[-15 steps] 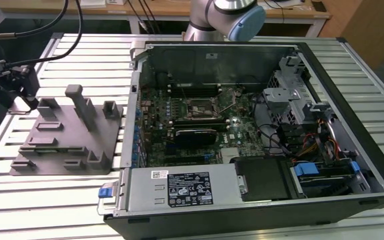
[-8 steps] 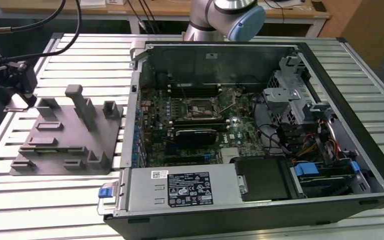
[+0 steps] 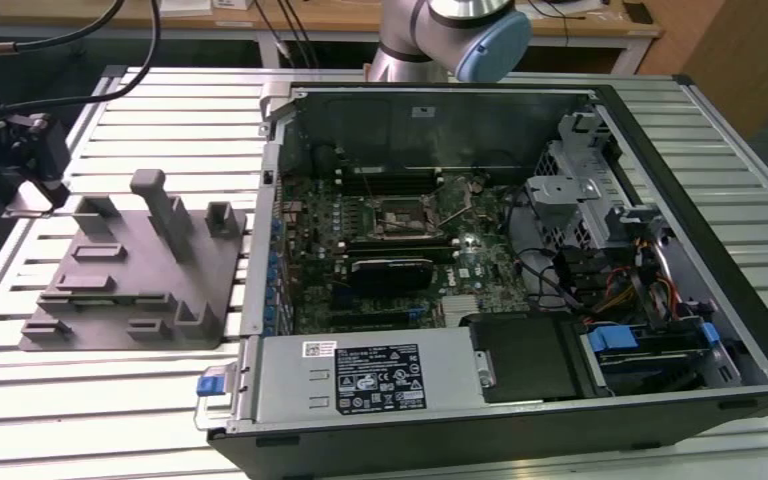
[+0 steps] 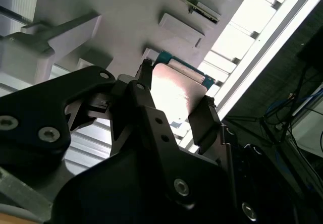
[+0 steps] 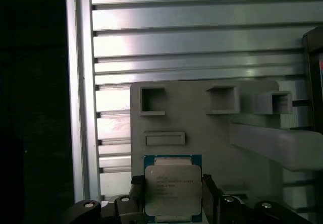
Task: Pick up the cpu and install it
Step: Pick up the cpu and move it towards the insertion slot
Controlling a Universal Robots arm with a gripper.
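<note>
The cpu [image 5: 173,187], a flat square chip with a pale metal top and a green-blue rim, sits between my gripper's [image 5: 173,183] two black fingers [image 5: 210,196], which press its opposite edges. In the second wrist view the same cpu [image 4: 177,89] shines between the fingers [image 4: 203,123], held above the grey plastic fixture [image 4: 126,12]. In the exterior view my gripper [image 3: 37,180] hangs over the exterior view's left table edge, just beyond the fixture [image 3: 131,275]. The motherboard's socket frame [image 3: 398,215] lies inside the open computer case [image 3: 738,330].
The fixture [image 5: 202,128] has raised posts and shallow square recesses. The ribbed aluminium table [image 3: 117,420] ends close to my gripper at the exterior view's left. The case walls, drive cage [image 3: 578,200] and power supply [image 3: 371,378] surround the motherboard. The arm's base [image 3: 458,40] stands behind the case.
</note>
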